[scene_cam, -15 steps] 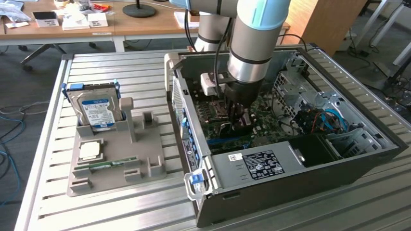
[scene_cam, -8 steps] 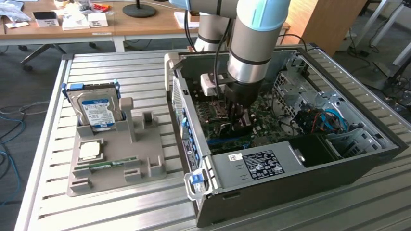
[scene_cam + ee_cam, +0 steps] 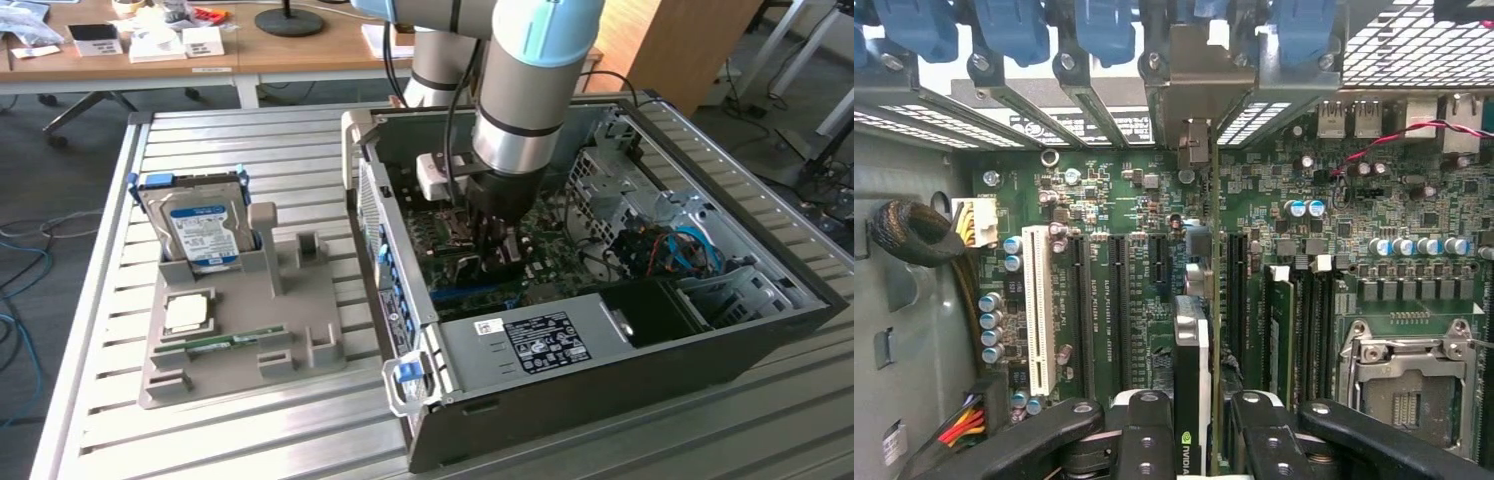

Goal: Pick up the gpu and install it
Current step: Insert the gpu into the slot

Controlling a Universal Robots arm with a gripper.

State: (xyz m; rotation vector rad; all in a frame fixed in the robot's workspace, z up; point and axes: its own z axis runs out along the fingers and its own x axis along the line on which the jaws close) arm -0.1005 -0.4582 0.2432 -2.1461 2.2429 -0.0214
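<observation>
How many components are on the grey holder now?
3: hard drive upright at the far end, processor chip midway, green memory stick just nearer the camera. None seem hidden.

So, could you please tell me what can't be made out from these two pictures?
- Exterior view: most of the gpu, hidden behind the gripper and arm inside the computer case.
- Wrist view: whether the gpu's lower edge is seated in its motherboard slot; the card itself hides it.
- Wrist view: the gripper is cut off by the picture's edge.

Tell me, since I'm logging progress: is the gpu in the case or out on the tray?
In the case. The gripper holds the gpu on edge over the motherboard slots, bracket toward the rear openings. Whether it is fully seated, cannot tell.
</observation>
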